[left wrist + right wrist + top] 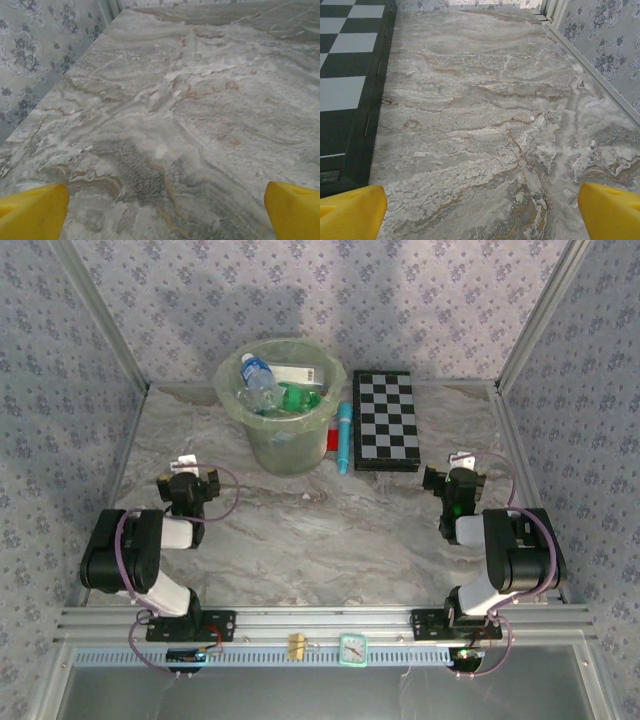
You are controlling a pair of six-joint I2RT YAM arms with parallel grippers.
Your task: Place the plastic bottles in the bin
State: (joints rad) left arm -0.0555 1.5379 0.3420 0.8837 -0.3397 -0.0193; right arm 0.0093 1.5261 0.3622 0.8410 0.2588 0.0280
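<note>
Left wrist view: the left tool (165, 212) is spread wide. Its two yellow fingers (34, 212) sit in the lower left and lower right corners of the frame, with only the bare marbled surface (200, 115) between them. It holds nothing. A patterned wall (30, 50) runs down the upper left of the frame.

In the right wrist view the right tool (481, 212) is just as wide open and holds nothing. Its yellow fingers sit in both lower corners over the same marbled surface. A checkerboard (345, 75) lies along the left edge of that frame, and the patterned wall crosses the upper right.

In the top external view the left tool sits left of centre and the right tool right of centre, well apart, both pointing toward the top of the frame. The bin (285, 445) stands at upper centre, up and to the right of the left tool. The bottles (255, 370) lie inside it: a clear one with a blue label at the upper left of its mouth, a green one (297, 398) near the middle, and something white-labelled at the upper right. Just right of the bin a small red block (331, 440) and a teal tube (343, 435) lie between the bin and the checkerboard.
</note>
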